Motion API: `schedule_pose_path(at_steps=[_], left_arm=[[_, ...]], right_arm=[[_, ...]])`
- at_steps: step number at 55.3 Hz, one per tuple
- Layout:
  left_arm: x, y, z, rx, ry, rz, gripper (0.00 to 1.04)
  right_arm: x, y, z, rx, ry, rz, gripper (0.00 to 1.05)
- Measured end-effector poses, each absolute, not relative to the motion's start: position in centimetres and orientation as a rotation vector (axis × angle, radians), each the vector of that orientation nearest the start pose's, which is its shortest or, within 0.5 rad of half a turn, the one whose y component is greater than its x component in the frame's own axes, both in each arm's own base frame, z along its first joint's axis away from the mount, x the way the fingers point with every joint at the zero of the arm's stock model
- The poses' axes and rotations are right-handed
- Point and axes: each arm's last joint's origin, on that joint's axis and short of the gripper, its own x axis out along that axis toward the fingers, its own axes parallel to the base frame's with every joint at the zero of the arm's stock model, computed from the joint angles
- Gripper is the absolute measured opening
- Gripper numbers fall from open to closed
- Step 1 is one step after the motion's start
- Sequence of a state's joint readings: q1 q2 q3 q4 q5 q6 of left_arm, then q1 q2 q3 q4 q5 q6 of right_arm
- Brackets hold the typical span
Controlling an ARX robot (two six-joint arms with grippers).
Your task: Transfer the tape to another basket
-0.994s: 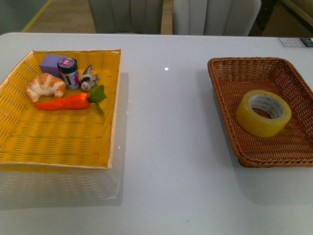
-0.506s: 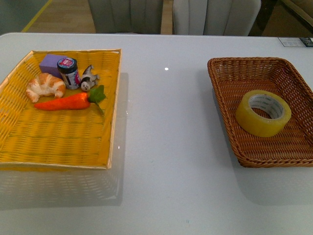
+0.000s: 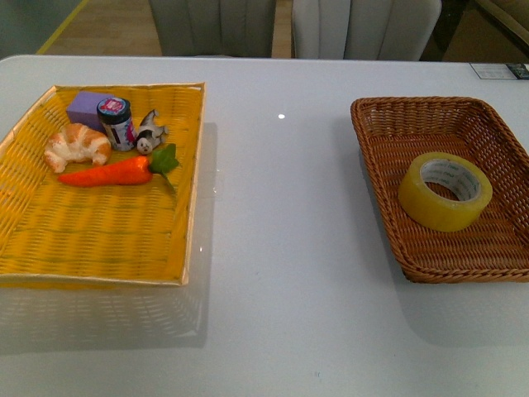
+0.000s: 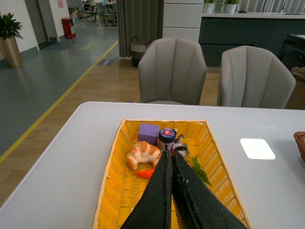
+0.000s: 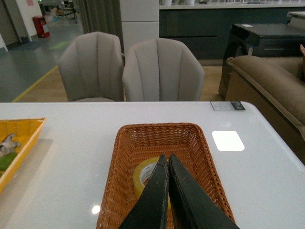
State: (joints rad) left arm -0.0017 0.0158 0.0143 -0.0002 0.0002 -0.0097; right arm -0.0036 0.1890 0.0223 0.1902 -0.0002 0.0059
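**Tape in brown basket; both claws pressed together**

Left claw [image 4: 170, 157] pressed together, empty, above yellow tray [image 3: 99, 240]. Right claw [image 5: 167, 160] pressed together, empty, above basket [image 3: 388, 215]. Tape [image 3: 445, 191] lies flat in basket, desk [image 3: 281, 248] right side. Farther in the tray: carrot [image 3: 116, 172], croissant [image 3: 77, 145], jar [image 3: 116, 122], purple block [image 3: 84, 107].

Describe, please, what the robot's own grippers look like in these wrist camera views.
Both look alike: the left gripper and right gripper each have two long, flat, matte black fingers tapering to narrow tips. No cables, markings or labels show. The front view shows neither arm.
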Motion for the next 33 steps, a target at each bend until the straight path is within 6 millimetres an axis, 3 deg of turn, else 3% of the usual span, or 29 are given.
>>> schedule_pose_path(at_steps=[11,30,33], left_arm=[[9.8,0.0,16.7,-0.01,0.002,-0.002,0.02],[9.8,0.0,16.7,-0.01,0.002,-0.002,0.02],[9.8,0.0,16.7,-0.01,0.002,-0.002,0.02]], right_arm=[[9.7,0.0,17.1,0.006,-0.014,-0.004,0.02],[9.7,0.0,17.1,0.006,-0.019,-0.004,0.02],[9.7,0.0,17.1,0.005,-0.018,-0.004,0.11]])
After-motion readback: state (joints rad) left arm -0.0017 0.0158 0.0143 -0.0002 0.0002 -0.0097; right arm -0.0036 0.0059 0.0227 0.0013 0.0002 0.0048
